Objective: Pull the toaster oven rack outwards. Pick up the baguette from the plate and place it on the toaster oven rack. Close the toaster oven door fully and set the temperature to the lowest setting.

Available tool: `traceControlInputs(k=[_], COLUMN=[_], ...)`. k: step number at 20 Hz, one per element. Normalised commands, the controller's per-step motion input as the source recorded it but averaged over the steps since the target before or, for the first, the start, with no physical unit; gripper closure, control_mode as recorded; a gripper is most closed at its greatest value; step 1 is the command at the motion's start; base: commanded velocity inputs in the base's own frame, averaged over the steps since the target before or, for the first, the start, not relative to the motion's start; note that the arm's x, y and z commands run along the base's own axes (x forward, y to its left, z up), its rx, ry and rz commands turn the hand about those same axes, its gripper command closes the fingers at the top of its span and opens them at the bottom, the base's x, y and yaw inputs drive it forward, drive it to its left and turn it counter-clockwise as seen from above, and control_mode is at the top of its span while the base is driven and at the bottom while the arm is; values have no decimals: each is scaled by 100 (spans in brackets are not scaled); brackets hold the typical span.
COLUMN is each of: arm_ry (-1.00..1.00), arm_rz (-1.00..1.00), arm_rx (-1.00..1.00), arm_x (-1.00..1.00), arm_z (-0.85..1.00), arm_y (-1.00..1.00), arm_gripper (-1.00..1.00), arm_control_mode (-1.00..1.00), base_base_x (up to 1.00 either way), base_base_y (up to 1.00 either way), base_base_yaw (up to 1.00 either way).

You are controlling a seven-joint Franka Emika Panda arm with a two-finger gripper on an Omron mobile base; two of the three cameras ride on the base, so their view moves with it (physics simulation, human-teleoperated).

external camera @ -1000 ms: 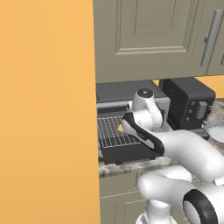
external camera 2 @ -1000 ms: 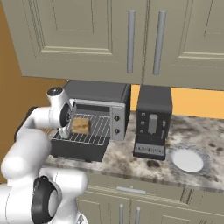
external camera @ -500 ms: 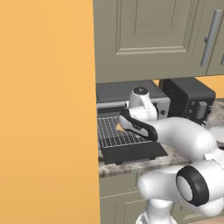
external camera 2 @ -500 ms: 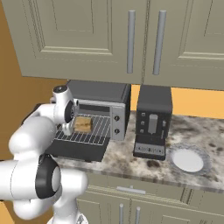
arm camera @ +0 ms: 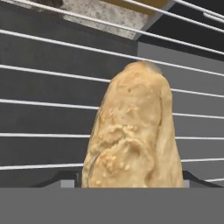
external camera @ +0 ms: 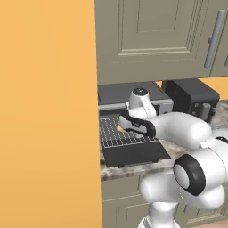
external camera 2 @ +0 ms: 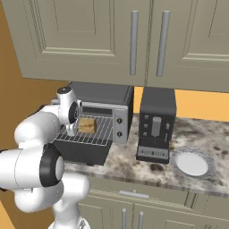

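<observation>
The robot's hand (arm camera: pixel 131 186) hangs low over the pulled-out rack (arm camera: pixel 48 105) of the toaster oven (external camera 2: pixel 100 105), its two dark fingertips (arm camera: pixel 61 180) parted about as wide as the baguette (arm camera: pixel 133 140) that stands between them. Whether the pads press the bread or have just let go cannot be told. The loaf lies on the wires directly ahead of the hand, its long axis running away from the camera and across the bars. From the right base view the baguette (external camera 2: pixel 87 125) sits near the middle of the rack (external camera 2: pixel 96 134), just beside the arm's wrist. The oven door (external camera: pixel 131 153) lies folded down flat in front, below and nearer the robot than the hand, so the coming move looks likely to be up and back, then under that door's edge. The plate (external camera 2: pixel 191 163) rests bare on the countertop (external camera 2: pixel 134 163), well apart, beyond the black appliance (external camera 2: pixel 156 123).
</observation>
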Motion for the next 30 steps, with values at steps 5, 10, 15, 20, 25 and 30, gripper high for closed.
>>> traceControlInputs(k=[5,10,15,20,25,30], arm_ry=[0,-2,-5,-5,-9,-4], arm_rz=[0,0,0,0,0,0], arm_rx=[0,0,0,0,0,0], arm_x=[2,0,0,0,-20,-89], arm_z=[-20,8,33,38,55,26], arm_y=[3,0,0,1,1,1], arm_gripper=[-100,-100,-100,-100,-100,-100], arm_control_mode=[-100,-100,-100,-100,-100,-100], base_base_x=[0,0,0,0,0,0], base_base_y=[0,0,0,0,0,0], base_base_yaw=[0,0,0,0,0,0])
